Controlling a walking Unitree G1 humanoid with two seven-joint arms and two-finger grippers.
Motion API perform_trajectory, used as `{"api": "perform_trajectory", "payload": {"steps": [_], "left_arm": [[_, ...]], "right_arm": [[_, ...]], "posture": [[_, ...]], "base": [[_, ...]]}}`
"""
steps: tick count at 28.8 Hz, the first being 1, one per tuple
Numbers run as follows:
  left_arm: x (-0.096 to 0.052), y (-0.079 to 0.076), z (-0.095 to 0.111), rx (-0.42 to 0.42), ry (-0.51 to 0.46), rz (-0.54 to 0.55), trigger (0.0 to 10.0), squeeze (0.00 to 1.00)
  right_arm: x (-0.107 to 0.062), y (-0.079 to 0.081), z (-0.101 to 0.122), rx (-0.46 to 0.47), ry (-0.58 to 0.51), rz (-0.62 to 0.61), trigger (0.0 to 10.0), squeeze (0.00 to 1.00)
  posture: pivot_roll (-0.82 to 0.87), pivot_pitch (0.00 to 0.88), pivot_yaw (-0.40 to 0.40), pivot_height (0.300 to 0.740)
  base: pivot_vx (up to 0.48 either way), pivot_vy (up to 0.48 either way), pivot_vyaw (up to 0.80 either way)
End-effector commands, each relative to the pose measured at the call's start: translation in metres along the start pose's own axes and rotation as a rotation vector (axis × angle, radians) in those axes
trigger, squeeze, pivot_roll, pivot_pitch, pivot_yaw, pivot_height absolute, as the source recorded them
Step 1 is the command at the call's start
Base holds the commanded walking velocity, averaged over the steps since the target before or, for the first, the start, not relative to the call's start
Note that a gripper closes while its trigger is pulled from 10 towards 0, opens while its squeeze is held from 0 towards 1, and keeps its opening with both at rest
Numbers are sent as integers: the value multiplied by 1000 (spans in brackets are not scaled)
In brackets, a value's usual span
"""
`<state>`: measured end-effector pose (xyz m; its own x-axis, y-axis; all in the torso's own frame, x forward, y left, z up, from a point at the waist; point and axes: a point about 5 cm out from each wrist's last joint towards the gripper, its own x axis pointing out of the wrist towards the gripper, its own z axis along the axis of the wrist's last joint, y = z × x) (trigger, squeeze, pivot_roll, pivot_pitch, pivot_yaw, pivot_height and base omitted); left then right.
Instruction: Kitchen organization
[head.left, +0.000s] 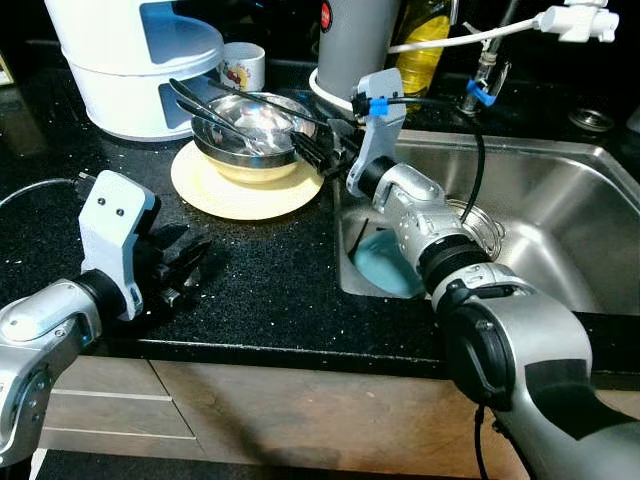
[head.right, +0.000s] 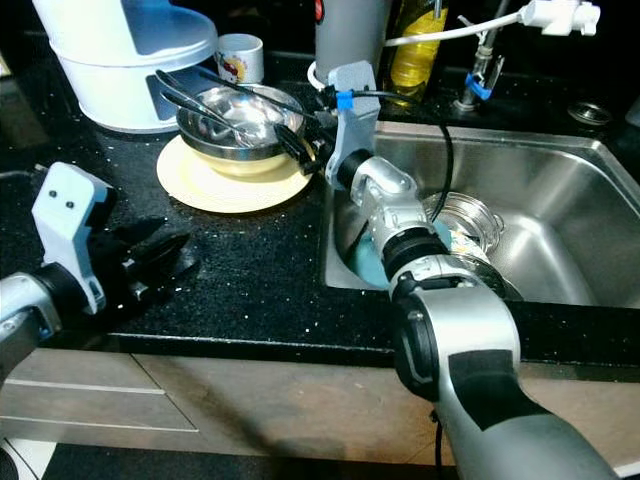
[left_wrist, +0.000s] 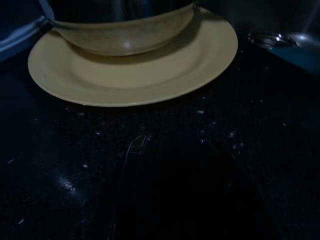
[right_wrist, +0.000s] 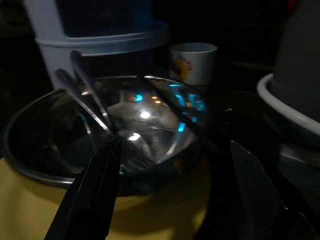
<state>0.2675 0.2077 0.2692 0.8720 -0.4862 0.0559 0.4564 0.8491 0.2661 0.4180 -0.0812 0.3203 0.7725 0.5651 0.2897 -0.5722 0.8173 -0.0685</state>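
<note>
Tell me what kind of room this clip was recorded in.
Most likely a home kitchen: a stainless sink with dishes in it is set into a black speckled countertop, and a metal bowl holding utensils sits stacked on a yellow plate, with the right gripper at the bowl's rim.

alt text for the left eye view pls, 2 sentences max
The right tool reaches to the rim of a steel bowl holding utensils, stacked on a yellow plate on a black counter beside a sink. The left tool rests open on the counter.
</note>
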Motion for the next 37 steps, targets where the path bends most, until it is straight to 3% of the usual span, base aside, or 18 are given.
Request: {"api": "perform_trajectory", "payload": {"steps": [1, 3, 5, 11, 20, 37], "left_arm": [[-3, -2, 3, 9, 4, -18, 10000, 0], [-3, -2, 5, 10, 4, -21, 10000, 0], [-3, -2, 8, 7, -3, -34, 10000, 0], [-2, -3, 8, 3, -2, -46, 10000, 0], [-5, -3, 9, 0, 4, -42, 10000, 0], [-8, -2, 12, 11, 12, -37, 10000, 0]], "right_arm": [[0, -4, 6, 35, -30, -18, 10000, 0], [0, -5, 8, 51, -42, -22, 10000, 0], [0, -7, 20, 141, -115, 6, 10000, 0], [0, -11, 23, 91, -103, -23, 10000, 0], [-1, -12, 14, 100, -59, -67, 10000, 0], [7, 7, 3, 80, -3, -33, 10000, 0]], "posture": [[161, 259, -58, 740], [163, 259, -56, 740], [165, 259, -49, 740], [166, 259, -49, 740], [181, 262, -59, 740], [203, 257, -58, 740]], "base": [[0, 0, 0], [0, 0, 0], [0, 0, 0], [0, 0, 0], [0, 0, 0], [0, 0, 0]]}}
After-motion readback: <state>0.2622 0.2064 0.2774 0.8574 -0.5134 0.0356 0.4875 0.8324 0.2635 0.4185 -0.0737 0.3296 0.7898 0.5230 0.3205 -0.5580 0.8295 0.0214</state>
